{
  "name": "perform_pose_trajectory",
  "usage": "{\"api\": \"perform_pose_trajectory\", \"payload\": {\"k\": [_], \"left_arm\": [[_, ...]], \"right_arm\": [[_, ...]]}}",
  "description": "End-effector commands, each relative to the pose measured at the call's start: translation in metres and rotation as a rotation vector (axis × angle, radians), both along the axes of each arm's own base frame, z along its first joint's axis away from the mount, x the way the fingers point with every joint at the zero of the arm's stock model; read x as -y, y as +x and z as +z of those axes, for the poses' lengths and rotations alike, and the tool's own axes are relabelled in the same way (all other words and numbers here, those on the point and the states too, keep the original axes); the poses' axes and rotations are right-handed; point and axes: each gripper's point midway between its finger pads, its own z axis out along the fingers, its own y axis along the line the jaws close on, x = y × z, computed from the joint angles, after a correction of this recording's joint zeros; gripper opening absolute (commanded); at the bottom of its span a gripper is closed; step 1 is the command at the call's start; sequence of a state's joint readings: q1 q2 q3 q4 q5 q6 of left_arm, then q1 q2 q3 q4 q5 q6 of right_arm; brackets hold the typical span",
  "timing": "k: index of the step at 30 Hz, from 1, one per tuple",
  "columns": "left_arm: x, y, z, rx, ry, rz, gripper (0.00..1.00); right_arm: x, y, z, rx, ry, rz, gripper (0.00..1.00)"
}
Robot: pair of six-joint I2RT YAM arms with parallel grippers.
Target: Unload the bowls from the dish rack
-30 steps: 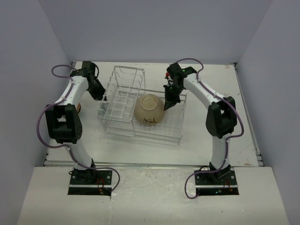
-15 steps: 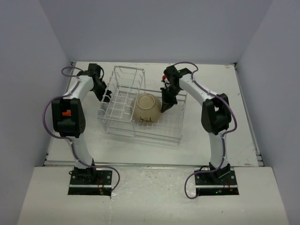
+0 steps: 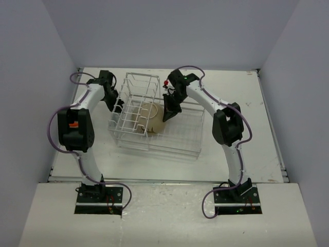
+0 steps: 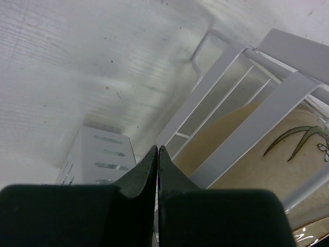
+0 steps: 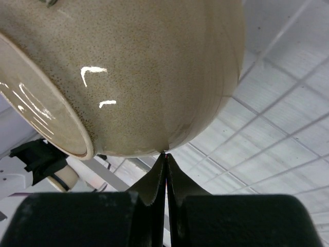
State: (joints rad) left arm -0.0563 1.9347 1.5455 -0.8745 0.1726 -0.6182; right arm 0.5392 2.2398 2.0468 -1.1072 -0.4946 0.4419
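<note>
Tan bowl (image 3: 153, 117) upside down in dish rack (image 3: 175, 145), right fingers (image 5: 154, 182) pressed together touching it, left fingers (image 4: 143, 175) closed.

The tan bowl (image 3: 150, 116) lies upside down in the dish rack (image 3: 175, 144), against the tall slotted section. Those upright wires bar any reach from the left, and the left hand (image 4: 157, 150), tips together, sits just outside them. The right hand (image 5: 165, 154), tips together, touches the bowl's outer wall. Right of the bowl the low basket is open from above. Bare tabletop (image 3: 241, 98) lies right of the rack and in front of it.
</note>
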Motion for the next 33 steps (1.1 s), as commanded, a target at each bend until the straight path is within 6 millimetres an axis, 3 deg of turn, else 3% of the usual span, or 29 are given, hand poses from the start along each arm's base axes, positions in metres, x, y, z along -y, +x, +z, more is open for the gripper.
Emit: {"api": "perform_pose_trajectory", "payload": {"k": [1, 4, 6, 7, 11, 12, 15, 18, 19, 21, 22, 24, 26, 30, 33], "left_arm": [[0.039, -0.018, 0.016, 0.008, -0.071, -0.099, 0.00], [0.041, -0.021, 0.016, 0.006, -0.072, -0.105, 0.00], [0.042, -0.022, 0.018, 0.008, -0.077, -0.105, 0.00], [0.042, -0.023, 0.019, 0.011, -0.078, -0.105, 0.00], [0.043, -0.022, 0.020, 0.020, -0.083, -0.105, 0.00], [0.043, -0.022, 0.020, 0.018, -0.084, -0.104, 0.00], [0.044, -0.022, 0.021, 0.020, -0.090, -0.106, 0.00], [0.045, -0.022, 0.023, 0.025, -0.094, -0.108, 0.00], [0.045, -0.021, 0.024, 0.029, -0.096, -0.110, 0.00], [0.045, -0.022, 0.025, 0.029, -0.095, -0.108, 0.00], [0.045, -0.022, 0.027, 0.034, -0.094, -0.109, 0.00], [0.045, -0.023, 0.028, 0.035, -0.098, -0.108, 0.00], [0.048, -0.024, 0.030, 0.037, -0.114, -0.109, 0.00], [0.050, -0.026, 0.030, 0.035, -0.130, -0.108, 0.00], [0.049, -0.027, 0.030, 0.035, -0.127, -0.107, 0.00]], "right_arm": [[-0.025, 0.001, 0.019, -0.006, 0.104, 0.022, 0.00], [-0.027, 0.001, 0.026, 0.013, 0.108, 0.024, 0.00], [-0.022, -0.002, 0.025, 0.019, 0.089, 0.009, 0.00], [-0.021, 0.000, 0.038, 0.053, 0.107, -0.005, 0.00], [-0.010, -0.003, 0.050, 0.087, 0.079, -0.068, 0.01], [-0.005, -0.006, 0.044, 0.067, 0.070, -0.081, 0.04], [0.001, -0.007, 0.044, 0.065, 0.071, -0.119, 0.21], [0.005, -0.011, 0.039, 0.052, 0.061, -0.137, 0.27], [0.002, -0.010, 0.040, 0.053, 0.079, -0.147, 0.40], [0.003, -0.016, 0.037, 0.032, 0.098, -0.160, 0.52], [-0.004, -0.015, 0.043, 0.033, 0.153, -0.163, 0.65], [-0.005, -0.015, 0.045, 0.041, 0.198, -0.177, 0.79], [-0.010, -0.019, 0.048, 0.014, 0.241, -0.174, 0.82], [-0.014, -0.017, 0.047, 0.008, 0.273, -0.175, 0.98], [-0.014, -0.012, 0.047, 0.030, 0.284, -0.178, 0.99]]}}
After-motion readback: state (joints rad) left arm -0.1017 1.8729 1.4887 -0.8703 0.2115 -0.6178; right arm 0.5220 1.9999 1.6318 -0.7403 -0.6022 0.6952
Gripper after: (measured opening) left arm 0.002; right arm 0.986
